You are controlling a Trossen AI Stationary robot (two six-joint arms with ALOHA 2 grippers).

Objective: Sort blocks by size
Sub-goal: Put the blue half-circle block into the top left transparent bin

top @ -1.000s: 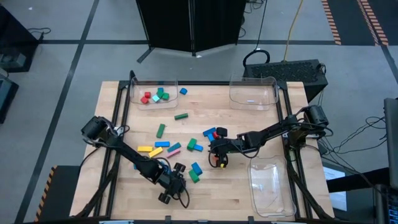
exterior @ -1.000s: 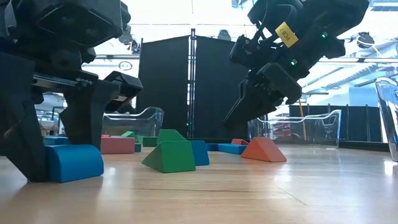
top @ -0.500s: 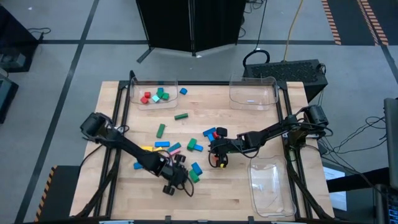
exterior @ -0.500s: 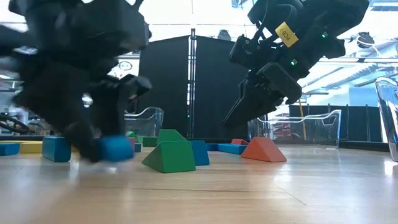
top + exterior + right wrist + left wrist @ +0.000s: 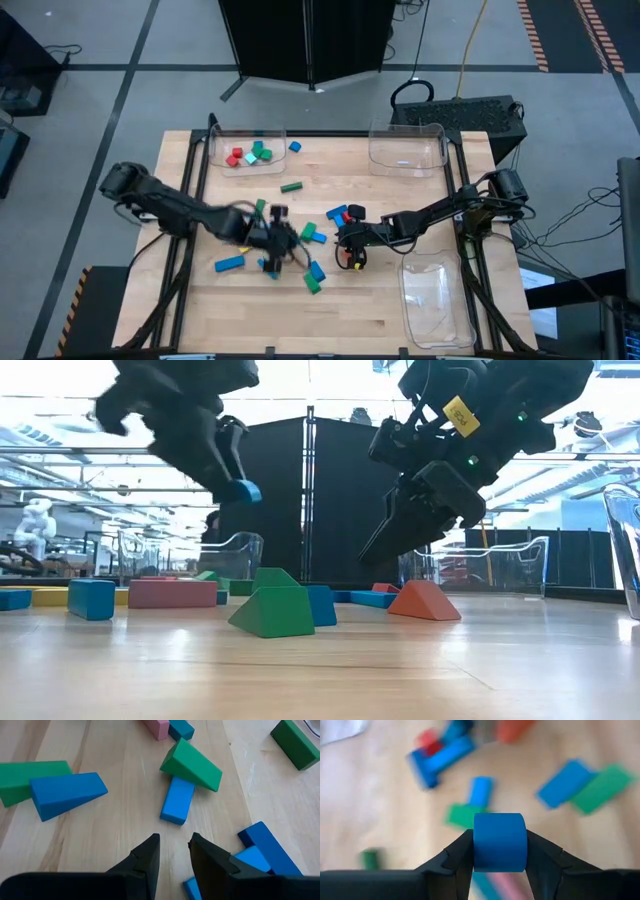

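Observation:
My left gripper (image 5: 272, 250) hangs above the middle of the table, shut on a blue block with a rounded face (image 5: 500, 842), which the low view shows high above the wood (image 5: 243, 491). My right gripper (image 5: 174, 845) hovers just right of centre (image 5: 350, 258), its fingers a little apart with nothing between them. Just ahead of it, a blue bar (image 5: 177, 800) and a green wedge (image 5: 192, 762) lie flat on the table. More loose blocks (image 5: 300, 232) lie around the centre. Several small ones sit in the far-left tray (image 5: 218, 150). My left gripper pinches the blue block by two opposite sides (image 5: 476, 845) between its two fingers, at their free ends. The fingers slant down from the table's left. The block is lifted clear of the table, its rounded face turned toward the wrist camera.
A clear tray (image 5: 440, 150) stands at the far right and another (image 5: 437, 300) at the near right edge. A green wedge (image 5: 275, 610), a red wedge (image 5: 425, 600), a blue cube (image 5: 90, 598) and a pink bar (image 5: 172, 593) lie on the wood.
My left gripper has risen from near the table's front edge and swung toward the far edge and the centre. It carries the blue block, which stood on the wood a second ago and now hangs clear above it.

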